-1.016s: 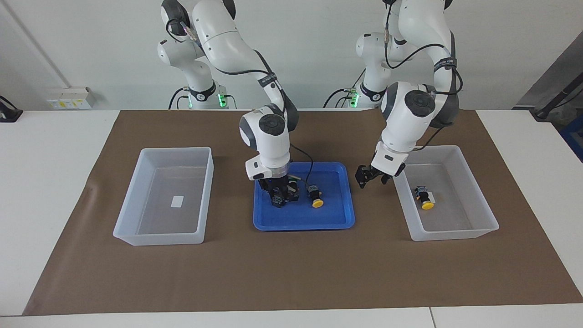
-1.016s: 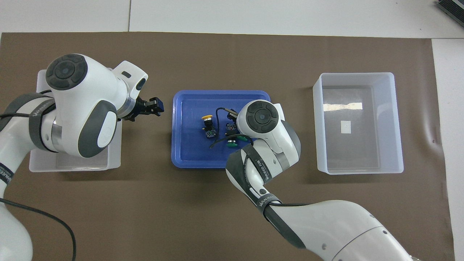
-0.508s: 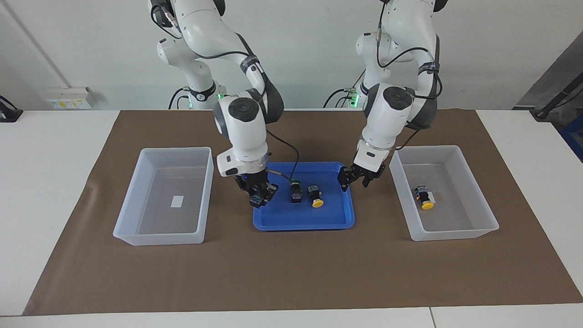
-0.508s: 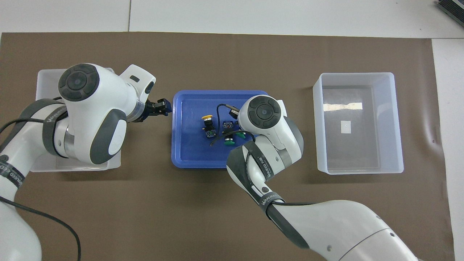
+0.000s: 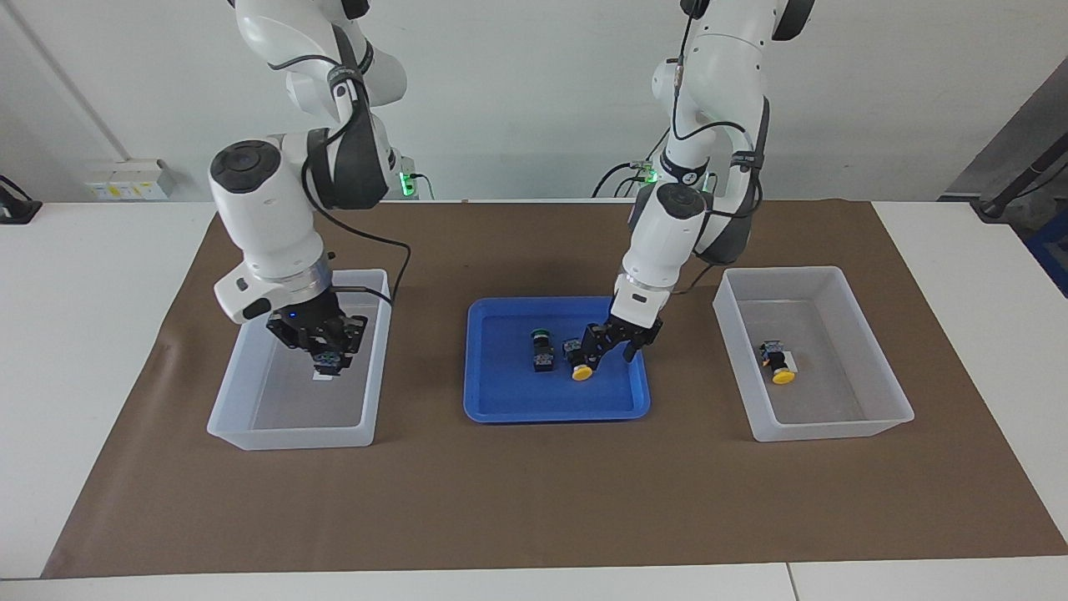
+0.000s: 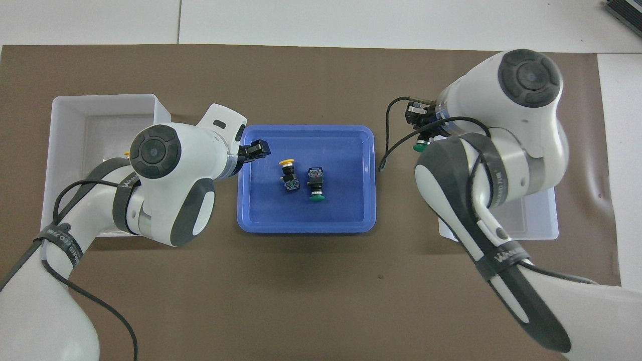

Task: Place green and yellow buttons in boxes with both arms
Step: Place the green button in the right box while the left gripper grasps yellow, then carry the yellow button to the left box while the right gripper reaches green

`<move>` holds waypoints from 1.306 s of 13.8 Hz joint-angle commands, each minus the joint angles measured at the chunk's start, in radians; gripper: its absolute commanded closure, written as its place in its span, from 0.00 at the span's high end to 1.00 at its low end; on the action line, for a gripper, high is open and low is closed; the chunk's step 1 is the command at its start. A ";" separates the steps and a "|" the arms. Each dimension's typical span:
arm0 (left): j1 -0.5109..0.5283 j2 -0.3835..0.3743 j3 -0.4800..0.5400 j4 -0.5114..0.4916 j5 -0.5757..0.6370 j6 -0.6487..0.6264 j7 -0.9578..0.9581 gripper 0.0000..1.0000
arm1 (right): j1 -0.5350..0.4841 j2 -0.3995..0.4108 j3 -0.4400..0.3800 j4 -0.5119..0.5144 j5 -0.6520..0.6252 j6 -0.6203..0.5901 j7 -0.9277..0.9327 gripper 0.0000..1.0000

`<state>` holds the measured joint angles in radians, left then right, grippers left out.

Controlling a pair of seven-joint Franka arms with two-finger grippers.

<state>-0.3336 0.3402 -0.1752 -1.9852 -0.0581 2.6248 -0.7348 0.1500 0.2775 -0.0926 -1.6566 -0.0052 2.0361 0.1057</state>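
My right gripper (image 5: 327,355) is shut on a green button (image 6: 419,146) and holds it over the box (image 5: 250,417) at the right arm's end of the table, above its white label. My left gripper (image 5: 613,344) is open, low over the blue tray (image 5: 501,409), right beside a yellow button (image 5: 581,368) that lies in it. A second green button (image 5: 542,349) lies next to that yellow one, also seen from overhead (image 6: 316,184). Another yellow button (image 5: 778,364) lies in the box (image 5: 884,401) at the left arm's end.
The tray and both boxes stand in a row on a brown mat (image 5: 534,501). My two white arms with green lights (image 5: 367,171) stand at the robots' end of the table. White tabletop borders the mat.
My right arm lifted a green button out of the tray and carried it over the box at its end. My left gripper moved from beside its box to over the tray, by the yellow button.
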 commanded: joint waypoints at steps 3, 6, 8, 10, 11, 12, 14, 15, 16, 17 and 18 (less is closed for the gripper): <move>-0.053 0.022 0.016 -0.010 -0.016 0.032 -0.017 0.80 | -0.109 -0.034 0.013 -0.210 0.019 0.184 -0.259 0.00; -0.090 0.013 0.017 -0.052 -0.016 0.032 -0.026 0.79 | -0.121 0.003 0.013 -0.311 0.018 0.361 -0.320 0.00; -0.100 0.013 0.017 -0.060 -0.016 0.031 -0.028 0.72 | -0.113 0.031 0.013 -0.325 0.018 0.404 -0.440 0.06; -0.107 0.008 0.017 -0.073 -0.016 0.031 -0.044 0.60 | -0.115 0.063 0.013 -0.325 0.018 0.421 -0.454 0.15; -0.107 0.008 0.017 -0.073 -0.016 0.029 -0.044 0.51 | -0.113 0.065 0.013 -0.327 0.018 0.426 -0.451 0.44; -0.105 0.008 0.017 -0.072 -0.016 0.030 -0.044 0.41 | -0.110 0.065 0.013 -0.324 0.018 0.421 -0.445 0.82; -0.097 0.010 0.019 -0.067 -0.016 0.029 -0.043 0.19 | -0.104 0.042 0.014 -0.310 0.019 0.408 -0.442 1.00; -0.096 0.010 0.020 -0.063 -0.016 0.026 -0.043 0.10 | -0.096 0.008 0.017 -0.302 0.019 0.371 -0.439 1.00; -0.093 0.011 0.020 -0.060 -0.014 0.024 -0.043 0.04 | -0.081 -0.012 0.021 -0.281 0.021 0.331 -0.429 1.00; -0.091 0.011 0.020 -0.053 -0.014 0.018 -0.043 0.00 | -0.066 -0.033 0.022 -0.258 0.021 0.279 -0.393 1.00; -0.090 0.013 0.022 -0.040 -0.014 0.012 -0.043 0.00 | -0.052 -0.046 0.028 -0.230 0.021 0.232 -0.349 1.00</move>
<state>-0.4189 0.3593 -0.1655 -2.0233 -0.0591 2.6399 -0.7719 0.0769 0.2783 -0.0748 -1.9184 -0.0048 2.3516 -0.2903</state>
